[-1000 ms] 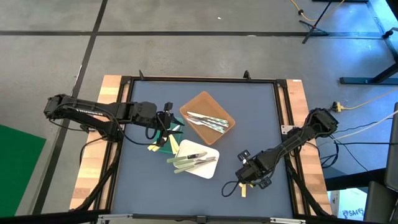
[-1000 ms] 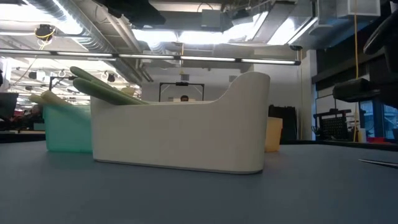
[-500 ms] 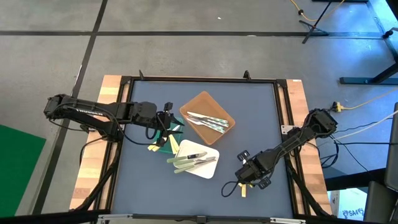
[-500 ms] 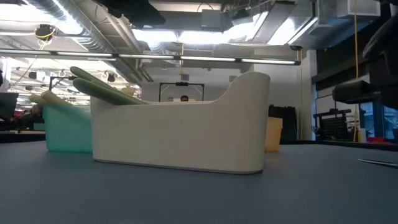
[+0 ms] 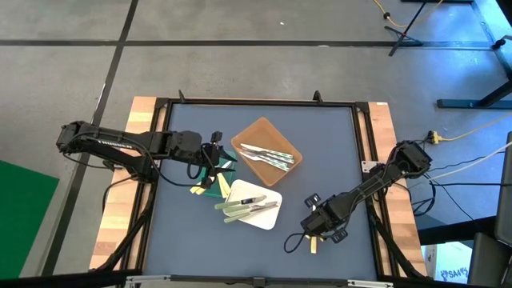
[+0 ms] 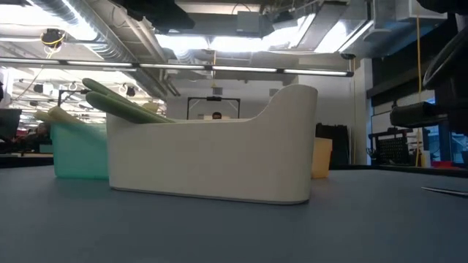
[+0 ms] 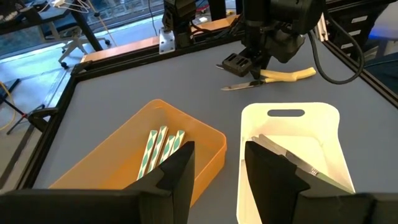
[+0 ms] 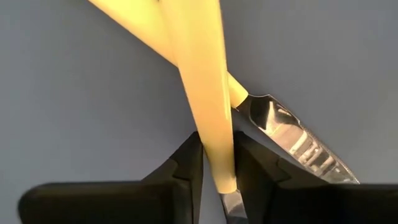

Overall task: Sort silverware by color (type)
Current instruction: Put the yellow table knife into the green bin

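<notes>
Sorting is well along, judging by how the trays are filled. At the left of the table, the left end effector (image 5: 214,160) hangs with its 2 dark fingers (image 7: 177,171) parted and empty, above the dark green flat tray (image 5: 214,186), where pale yellow pieces already lie. Right of it, the brown rectangular tray (image 5: 266,148) holds the striped silvery-blue silverware (image 7: 160,149), and the white flat tray (image 5: 268,216) holds the pale green-handled pieces (image 5: 240,210).

Further right, near the table's front edge, the right end effector (image 5: 318,230) is low over 2 crossed pale yellow-handled utensils. Its fingers bracket 1 pale yellow handle (image 8: 208,106) narrowly, seemingly pinching it; the pale yellow-handled metal knife (image 8: 280,134) lies crossed beneath on the blue-grey table (image 5: 336,152).

The step in hand looks like the pickup of a yellow piece. Next comes a straight lift that leaves the crossed knife undisturbed, then a carry leftward to the dark green tray.
</notes>
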`<state>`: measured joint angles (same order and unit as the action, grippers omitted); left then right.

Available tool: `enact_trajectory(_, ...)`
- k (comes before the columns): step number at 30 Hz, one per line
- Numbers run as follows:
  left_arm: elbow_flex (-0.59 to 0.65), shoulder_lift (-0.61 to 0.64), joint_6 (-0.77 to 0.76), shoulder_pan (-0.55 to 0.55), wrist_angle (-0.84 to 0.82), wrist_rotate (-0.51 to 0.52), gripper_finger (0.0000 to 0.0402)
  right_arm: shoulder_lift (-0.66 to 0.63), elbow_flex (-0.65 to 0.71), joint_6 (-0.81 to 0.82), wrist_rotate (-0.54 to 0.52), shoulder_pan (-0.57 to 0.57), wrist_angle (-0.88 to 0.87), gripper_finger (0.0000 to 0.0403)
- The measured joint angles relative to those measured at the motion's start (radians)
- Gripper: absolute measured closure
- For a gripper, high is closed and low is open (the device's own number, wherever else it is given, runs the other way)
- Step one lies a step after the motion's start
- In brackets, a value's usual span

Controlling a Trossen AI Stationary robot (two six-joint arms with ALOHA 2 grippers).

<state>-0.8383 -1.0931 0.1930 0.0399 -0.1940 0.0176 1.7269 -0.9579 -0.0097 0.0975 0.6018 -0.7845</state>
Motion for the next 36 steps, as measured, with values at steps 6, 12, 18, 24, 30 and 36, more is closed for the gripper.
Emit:
enact_trajectory(6,0.0,0.0,0.0,0.0,0.0,0.0,0.0266,0.006,-0.029,-0.034,-0.001,0.0,-0.026,0.0363)
enact_trajectory(12,0.0,0.0,0.0,0.0,0.0,0.0,0.0266,0.007,-0.07,-0.078,-0.01,0.0,-0.086,0.039)
enact_trajectory(18,0.0,0.0,0.0,0.0,0.001,0.0,0.0266,0.007,-0.125,-0.121,-0.011,0.0,-0.14,0.0377)
enact_trajectory(24,0.0,0.0,0.0,0.0,0.001,0.0,0.0266,0.007,-0.25,-0.266,-0.069,0.0,-0.205,0.0389)
enact_trajectory(30,0.0,0.0,-0.001,0.0,0.001,-0.003,0.0266,0.006,-0.424,-0.49,-0.232,0.0,-0.312,0.038)
enact_trajectory(36,0.0,0.0,-0.006,0.0,0.014,-0.049,0.0266,0.006,-0.549,-0.767,-0.416,-0.002,-0.312,0.0381)
